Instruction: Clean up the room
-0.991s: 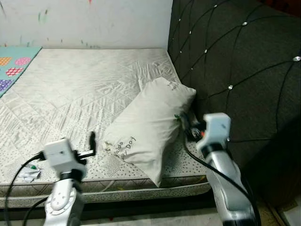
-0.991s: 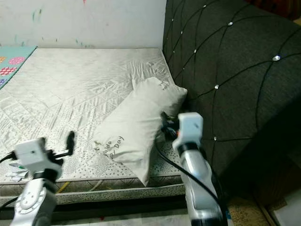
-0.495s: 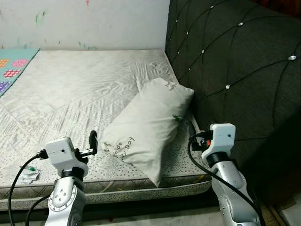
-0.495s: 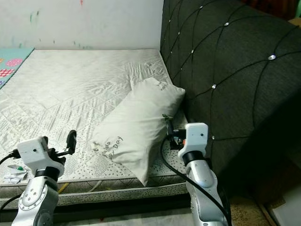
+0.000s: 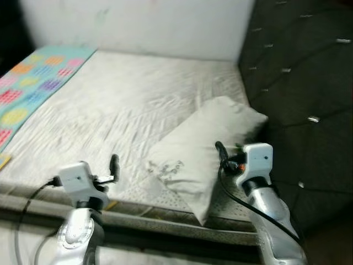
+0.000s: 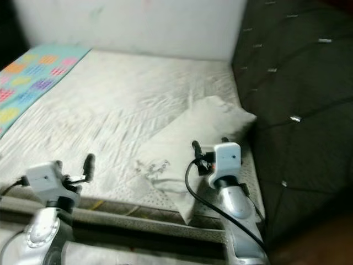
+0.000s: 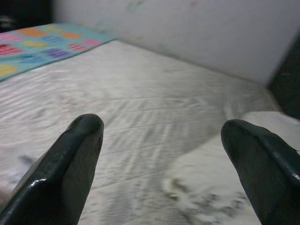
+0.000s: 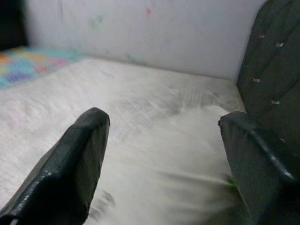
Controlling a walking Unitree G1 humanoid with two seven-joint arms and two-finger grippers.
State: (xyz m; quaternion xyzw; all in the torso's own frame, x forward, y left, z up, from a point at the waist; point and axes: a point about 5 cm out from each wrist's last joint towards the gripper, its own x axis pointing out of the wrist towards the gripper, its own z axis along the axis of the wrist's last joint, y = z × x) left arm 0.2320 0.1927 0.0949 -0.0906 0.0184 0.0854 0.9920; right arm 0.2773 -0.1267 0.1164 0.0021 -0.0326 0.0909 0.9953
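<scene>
A white pillow [image 5: 201, 144] with small print lies slanted on the bare quilted mattress [image 5: 127, 94], its far end near the dark tufted headboard [image 5: 300, 83]. My right gripper [image 5: 220, 150] hovers open over the pillow's near right part, with the pillow [image 8: 173, 154] lying between and beyond its fingers [image 8: 79, 159]. My left gripper [image 5: 114, 165] is open above the mattress's front edge, left of the pillow [image 7: 220, 197], holding nothing. The head views are blurred.
A colourful patterned mat [image 5: 33, 83] covers the mattress's far left side. A white wall [image 5: 138, 25] runs behind the bed. The headboard closes off the right side. The mattress's front edge [image 5: 143, 212] runs just before my arms.
The whole picture has swung right and blurred, so the camera moved. My right gripper has drawn back from the gap by the headboard to the pillow's near part.
</scene>
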